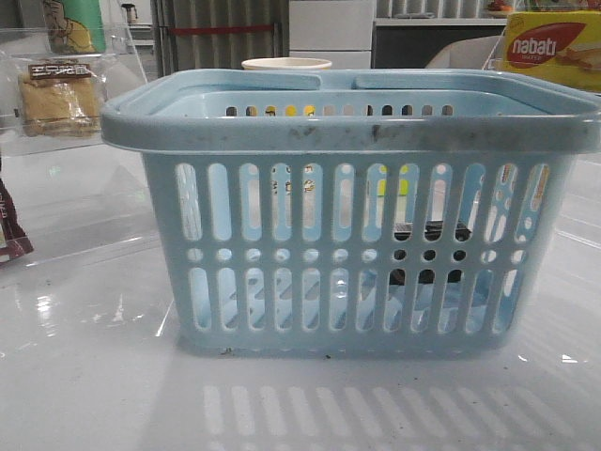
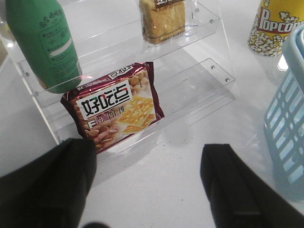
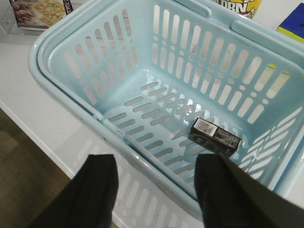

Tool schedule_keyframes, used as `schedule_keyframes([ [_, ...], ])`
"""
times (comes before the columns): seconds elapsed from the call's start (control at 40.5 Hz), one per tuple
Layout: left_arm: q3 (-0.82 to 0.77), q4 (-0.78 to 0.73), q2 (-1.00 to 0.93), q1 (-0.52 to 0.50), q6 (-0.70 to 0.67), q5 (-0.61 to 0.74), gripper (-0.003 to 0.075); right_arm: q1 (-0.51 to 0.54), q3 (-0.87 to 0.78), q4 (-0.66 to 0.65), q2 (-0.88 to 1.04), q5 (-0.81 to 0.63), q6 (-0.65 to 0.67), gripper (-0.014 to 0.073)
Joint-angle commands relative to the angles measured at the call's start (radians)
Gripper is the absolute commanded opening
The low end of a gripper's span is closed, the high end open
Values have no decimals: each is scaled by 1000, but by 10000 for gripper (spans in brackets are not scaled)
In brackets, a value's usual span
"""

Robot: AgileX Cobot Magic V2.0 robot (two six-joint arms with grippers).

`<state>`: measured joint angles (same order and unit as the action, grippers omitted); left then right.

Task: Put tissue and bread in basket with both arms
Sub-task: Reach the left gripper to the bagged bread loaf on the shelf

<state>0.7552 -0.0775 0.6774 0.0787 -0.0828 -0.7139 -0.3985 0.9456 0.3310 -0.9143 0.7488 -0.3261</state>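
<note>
The light-blue basket (image 1: 352, 132) fills the middle of the front view. The tissue (image 3: 214, 137), a small black pack with a pale end, lies flat on the basket floor (image 3: 142, 118); it shows as a dark shape through the slots (image 1: 427, 233). My right gripper (image 3: 156, 183) hangs open and empty above the basket's near rim. The bread (image 2: 162, 19), tan in a clear packet, stands on the upper step of a clear acrylic shelf (image 1: 58, 94). My left gripper (image 2: 149, 175) is open over bare table in front of that shelf, apart from the bread. Neither gripper shows in the front view.
A dark red-purple biscuit wrapper (image 2: 114, 107) leans on the shelf's lower step beside a green bottle (image 2: 42, 42). A yellow popcorn cup (image 2: 275, 28) stands behind the basket wall (image 2: 285, 123). The yellow nabati box (image 1: 554, 52) sits at the back right.
</note>
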Motion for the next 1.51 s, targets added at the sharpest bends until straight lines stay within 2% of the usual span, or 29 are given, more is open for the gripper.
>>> schedule_keyframes([
  [0.0, 27, 6, 5, 6, -1, 74, 527, 0, -14, 23, 63, -64, -12, 477],
  [0.494, 50, 8, 48, 6, -1, 100, 527, 0, -66, 28, 133, -66, -11, 477],
  [0.643, 133, 9, 174, 6, -1, 92, 529, 0, -66, 28, 133, -66, -11, 477],
  [0.791, 231, 9, 329, 6, -1, 124, 572, 0, -66, 28, 133, -63, -11, 477],
  [1.014, 414, 91, 592, 6, -1, 153, 585, 0, -66, 28, 133, -55, -11, 477],
  [1.261, 650, 110, 870, 0, -1, 85, 584, 0, -66, 28, 133, -53, -11, 477],
  [1.384, 752, 169, 966, -32, 13, 54, 585, 0, -66, 28, 133, -53, -11, 477],
  [1.483, 810, 281, 1016, -79, 99, 53, 584, 0, -66, 28, 133, -53, -11, 477],
])
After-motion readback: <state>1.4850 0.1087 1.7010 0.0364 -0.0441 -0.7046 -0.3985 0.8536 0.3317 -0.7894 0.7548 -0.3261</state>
